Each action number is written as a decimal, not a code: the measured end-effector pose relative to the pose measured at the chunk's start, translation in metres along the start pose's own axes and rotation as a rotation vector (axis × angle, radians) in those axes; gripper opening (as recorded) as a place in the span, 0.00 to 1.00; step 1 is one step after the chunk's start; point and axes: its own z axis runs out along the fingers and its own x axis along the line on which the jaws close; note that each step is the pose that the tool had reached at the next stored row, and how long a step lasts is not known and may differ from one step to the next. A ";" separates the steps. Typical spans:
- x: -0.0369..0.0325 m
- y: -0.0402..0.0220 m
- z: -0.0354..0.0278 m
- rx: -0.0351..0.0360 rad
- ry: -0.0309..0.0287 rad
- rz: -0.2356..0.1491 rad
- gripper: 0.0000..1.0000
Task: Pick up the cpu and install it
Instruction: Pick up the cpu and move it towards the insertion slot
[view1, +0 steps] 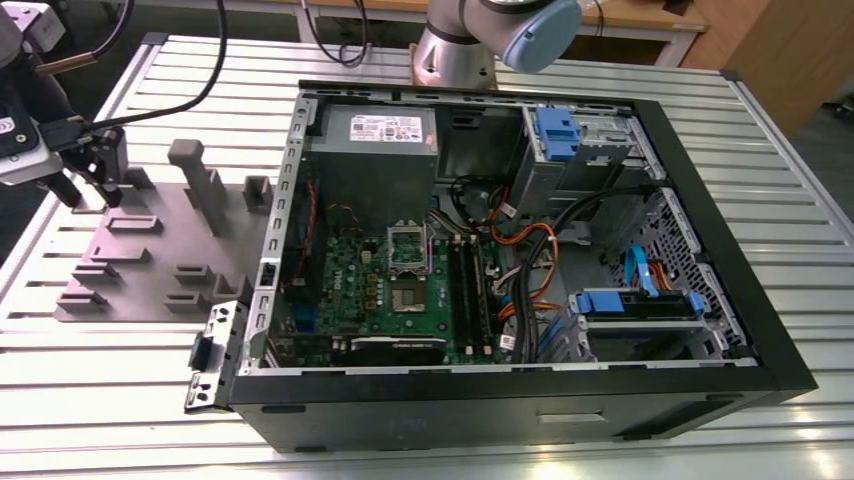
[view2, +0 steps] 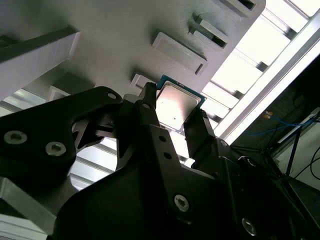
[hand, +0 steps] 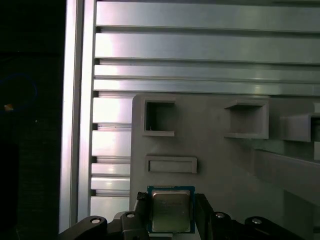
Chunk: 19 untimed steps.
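Exterior view's left: gripper (view1: 91, 190) hangs over the grey plastic fixture (view1: 160, 250), which lies on the slatted aluminium counter (view1: 134, 400).

Both wrist views: the cpu (view2: 177, 107) sits directly between the two fingers (view2: 147, 107), silvery top facing the camera. Each finger bears on one of two opposite edges. The jaws stand only as far apart as the chip is wide, so I judge the gripper is closed on it. I cannot tell whether the chip is lifted clear of the fixture's pockets or is resting in one. The first wrist view shows the same hold: cpu (hand: 171, 212) between the fingertips of the gripper (hand: 171, 200), with fixture recesses just beyond.

Moving right: the open computer case (view1: 534, 400) stands just beside the fixture, its near side wall (view1: 274, 260) between gripper and interior. The green board (view1: 354, 290) lies flat inside. On it is a metal-framed socket (view1: 407, 243), probably the cpu's seat, well apart from the gripper. Beside the socket are empty memory slots (view1: 461, 280), then orange cables (view1: 527, 240).
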 end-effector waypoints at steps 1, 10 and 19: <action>0.0000 0.0000 -0.0003 0.0000 0.0000 0.000 0.47; 0.0000 0.0001 -0.0029 0.0000 -0.0001 0.000 0.47; -0.0001 0.0003 -0.0086 0.0012 0.0000 0.000 0.47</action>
